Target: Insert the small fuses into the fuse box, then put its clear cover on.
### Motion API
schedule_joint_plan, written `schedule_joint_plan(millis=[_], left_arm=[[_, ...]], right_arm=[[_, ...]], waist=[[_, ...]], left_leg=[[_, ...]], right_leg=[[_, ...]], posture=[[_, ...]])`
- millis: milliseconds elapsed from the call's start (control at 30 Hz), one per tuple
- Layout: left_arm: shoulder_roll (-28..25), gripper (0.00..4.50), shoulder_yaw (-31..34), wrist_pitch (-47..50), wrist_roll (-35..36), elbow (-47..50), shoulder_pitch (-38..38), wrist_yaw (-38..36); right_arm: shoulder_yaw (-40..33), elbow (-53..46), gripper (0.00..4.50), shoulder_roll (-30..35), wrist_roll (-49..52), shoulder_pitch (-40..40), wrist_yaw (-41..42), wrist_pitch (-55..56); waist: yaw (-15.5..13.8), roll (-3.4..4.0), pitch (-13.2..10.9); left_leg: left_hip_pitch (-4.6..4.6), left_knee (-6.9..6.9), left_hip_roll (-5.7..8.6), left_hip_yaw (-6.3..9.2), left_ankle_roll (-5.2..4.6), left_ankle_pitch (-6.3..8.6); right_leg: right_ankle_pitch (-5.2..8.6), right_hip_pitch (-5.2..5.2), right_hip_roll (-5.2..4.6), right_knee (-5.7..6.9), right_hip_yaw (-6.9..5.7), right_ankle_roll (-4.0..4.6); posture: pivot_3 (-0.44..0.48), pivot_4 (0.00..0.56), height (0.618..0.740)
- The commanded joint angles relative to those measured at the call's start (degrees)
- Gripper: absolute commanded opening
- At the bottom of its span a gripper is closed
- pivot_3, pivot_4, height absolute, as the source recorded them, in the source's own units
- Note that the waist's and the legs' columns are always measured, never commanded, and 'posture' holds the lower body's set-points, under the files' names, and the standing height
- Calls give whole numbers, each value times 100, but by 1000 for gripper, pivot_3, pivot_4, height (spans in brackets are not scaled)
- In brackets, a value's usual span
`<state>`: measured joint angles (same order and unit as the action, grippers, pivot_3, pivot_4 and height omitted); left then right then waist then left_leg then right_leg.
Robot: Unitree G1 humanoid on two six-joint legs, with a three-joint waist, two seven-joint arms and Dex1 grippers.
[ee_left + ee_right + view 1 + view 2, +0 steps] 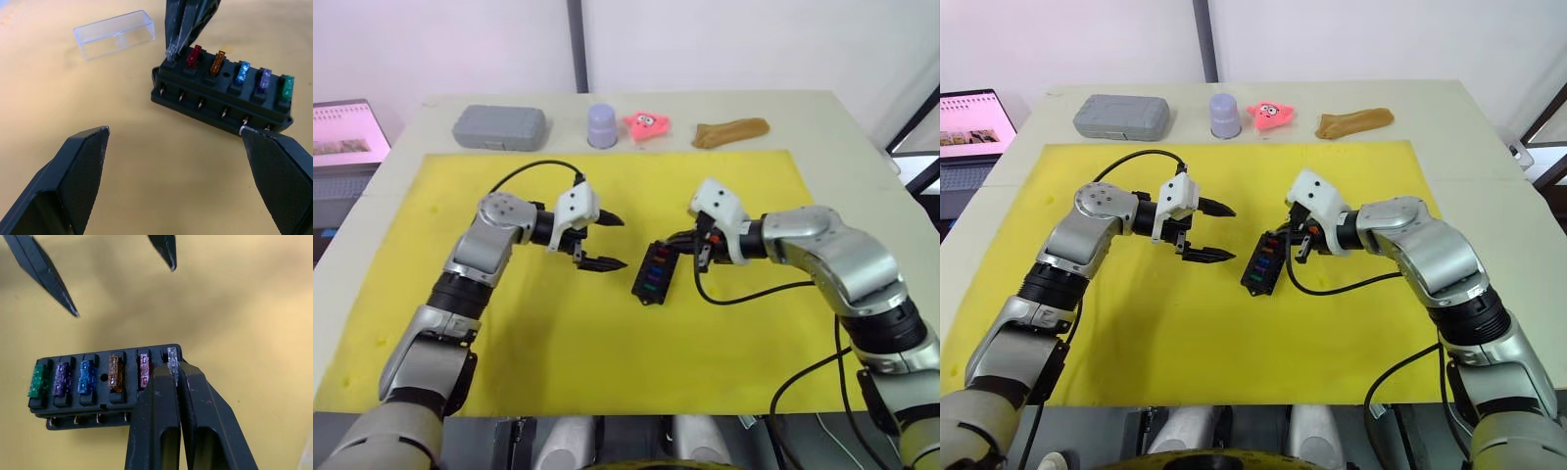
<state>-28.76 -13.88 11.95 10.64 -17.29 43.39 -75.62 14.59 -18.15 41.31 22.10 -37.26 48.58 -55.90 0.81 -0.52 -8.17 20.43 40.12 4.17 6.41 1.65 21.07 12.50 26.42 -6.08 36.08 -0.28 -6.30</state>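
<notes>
Pinching grey fuse (171,358): right jaws (176,374) closed | left jaws (604,241) wide, empty | ribbed black fuse box (222,95)

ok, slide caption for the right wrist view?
Right pincer seats the grey fuse in the fuse box's end slot, beside five fuses already in.

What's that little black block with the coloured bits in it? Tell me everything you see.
The fuse box is a small black plastic block held up off the yellow mat mid-table. Its top has a row of slots holding green, purple, blue, amber and red fuses; metal pins line one side. The right hand, fingers closed, pinches a grey fuse at the end slot. The clear cover lies apart, off the box.
</notes>
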Motion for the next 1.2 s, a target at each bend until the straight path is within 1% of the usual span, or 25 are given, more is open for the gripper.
schedule_joint_plan(millis=[33, 300, 633, 933, 1200], left_arm=[[5, 4500, 5, -22, 47, 223, 61, -61], [173, 4500, -106, 64, 64, 392, -114, 4], [407, 4500, -309, -149, -187, 9, -110, 116], [409, 4500, -514, -344, -435, -131, -173, 111], [390, 4500, -490, -307, -440, -120, -127, 85]], right_arm=[[-15, -260, 51, -132, 4, -14, -99, 49], [146, -295, 51, -185, -136, 220, -175, 161], [138, -387, 51, -194, -100, 238, -174, 107], [56, -432, 51, -208, -36, 171, -179, 12], [-134, -376, 51, -137, 74, -11, -132, -163]], waist=[[5, 0, 0], [-17, 0, 0], [-13, 0, 0], [-15, 0, 0], [-16, 0, 0]], left_leg=[[0, 0, 0, 0, 0, 0], [1, 2, 1, 1, 0, 0], [0, 1, 1, 0, 0, 0], [-3, 1, 0, 0, 0, 0], [-4, 1, 0, 1, 0, 0]], right_leg=[[0, 1, 1, 0, 0, 0], [0, -2, -1, -1, 0, 0], [0, -2, 0, -1, 0, 0], [0, -5, 0, -1, 0, 0], [0, -6, 0, -1, 0, 0]], posture=[[0, 150, 740], [0, 150, 740], [0, 150, 740], [0, 150, 740], [0, 150, 740]])
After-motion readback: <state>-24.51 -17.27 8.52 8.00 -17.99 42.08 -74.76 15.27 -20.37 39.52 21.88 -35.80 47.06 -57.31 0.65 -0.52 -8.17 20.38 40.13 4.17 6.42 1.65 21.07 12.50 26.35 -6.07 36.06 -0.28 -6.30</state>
